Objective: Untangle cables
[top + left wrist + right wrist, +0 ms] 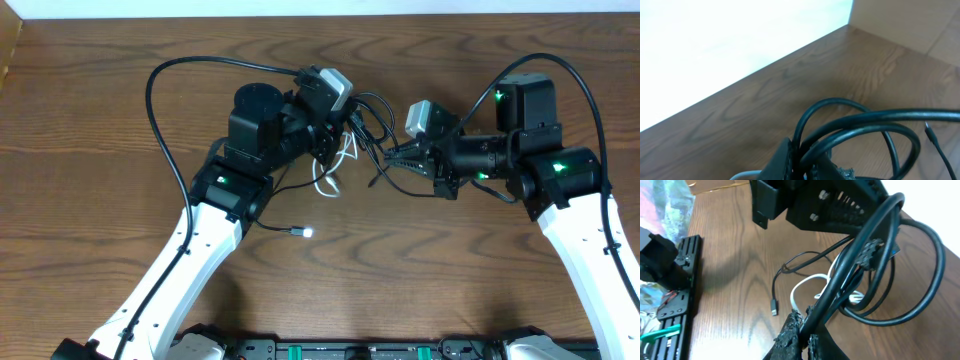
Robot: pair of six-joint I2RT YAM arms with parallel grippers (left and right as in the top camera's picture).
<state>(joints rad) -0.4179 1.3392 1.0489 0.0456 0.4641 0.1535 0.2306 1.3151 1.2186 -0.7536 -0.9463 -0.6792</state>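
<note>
Both grippers are clenched on the same tangle near the middle of the table. The left gripper is closed on the black cords, which rise out of its jaws in overlapping loops and run off to the side. The right gripper is pinched shut on one black strand that curves in a slack loop from between its fingertips toward the left gripper. From overhead, the two grippers face each other, close but apart, with the knotted loops hanging between them. The white cord hangs in the air from the tangle at the left gripper, in neither jaw. One thin black cord trails loose across the table, and its plug end rests near the left arm.
</note>
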